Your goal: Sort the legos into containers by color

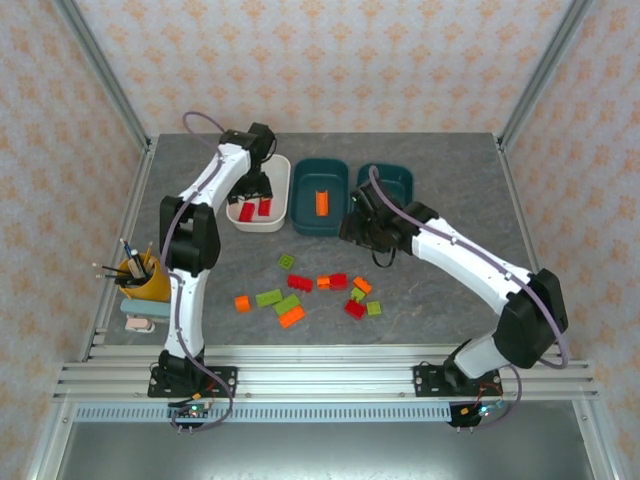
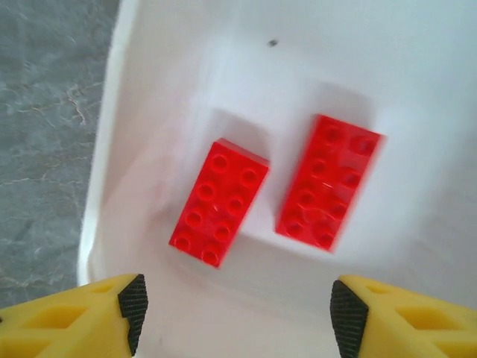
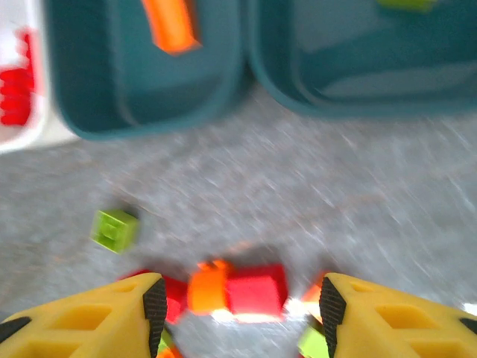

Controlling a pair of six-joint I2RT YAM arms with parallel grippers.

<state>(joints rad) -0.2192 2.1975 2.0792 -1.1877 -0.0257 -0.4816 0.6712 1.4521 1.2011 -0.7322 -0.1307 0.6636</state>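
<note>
Sorting table: the left gripper is hanging over the white rounded-rectangular plastic tub, its black-padded yellow fingers standing apart and gripping nothing. Two red studded plastic bricks are lying flat on the tub floor just ahead of the fingertips, side by side and not touching.

To that gripper's right, the middle dark teal plastic tub is holding a single orange brick. The far dark teal tub, partly covered by the right arm, is showing a blurred lime-green piece around its middle.

The right gripper is hovering above the grey stone-patterned tabletop on the near side of both teal tubs, fingers spread and nothing clamped between them. Below its fingertips a red brick and a small orange brick are lying against each other. A lime-green cube is sitting alone, ahead and to its left.

More loose bricks — red, orange, lime green — are lying scattered behind and to the left of this gripper. A yellow cup of pens is standing beside the left arm, well apart from both grippers.
</note>
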